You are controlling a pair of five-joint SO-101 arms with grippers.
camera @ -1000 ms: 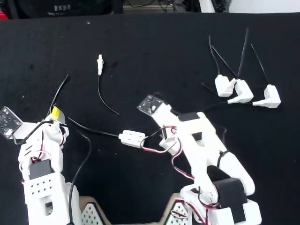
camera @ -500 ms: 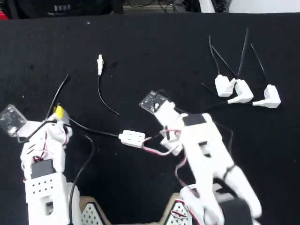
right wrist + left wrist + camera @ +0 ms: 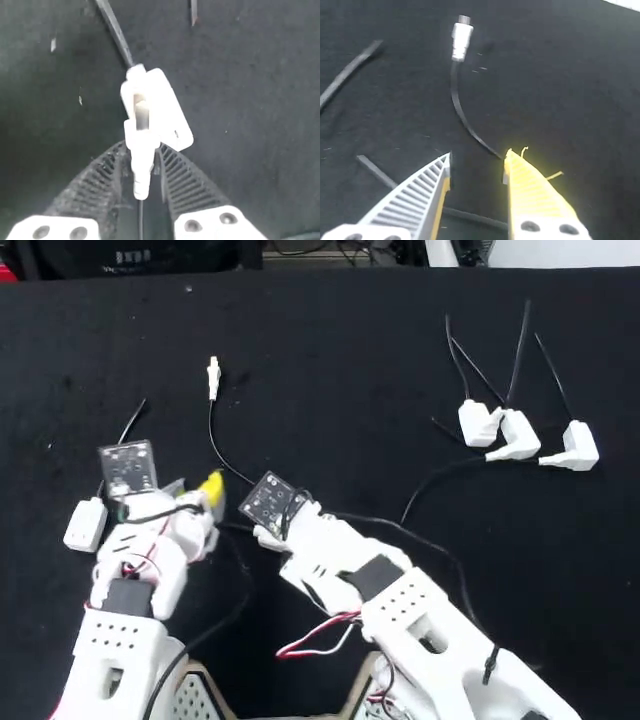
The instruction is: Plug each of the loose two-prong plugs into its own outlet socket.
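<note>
Black cloth-covered table (image 3: pixel 350 350) beneath two white arms standing side by side at its near edge. Right gripper (image 3: pixel 141 150): black ribbed fingers pinching a small white plug with a thin black cord, its metal tip pointing at a white rectangular plastic outlet socket block (image 3: pixel 156 107), left of the table's middle and just beside the left arm's yellow finger; black cable (image 3: pixel 114 32) leaving the block's far end. Left gripper (image 3: pixel 477 156): one grey and one yellow ribbed finger spread apart, a thin black cord (image 3: pixel 465 117) on the cloth curving in toward the gap between them. At the cord's far end, well ahead of the fingertips, a small white cylindrical plug with a metal tip (image 3: pixel 460 37), lying loose. Toward the far right of the table, well apart from both arms, three white angled plastic plugs (image 3: pixel 518 435) with short black leads, close together.
</note>
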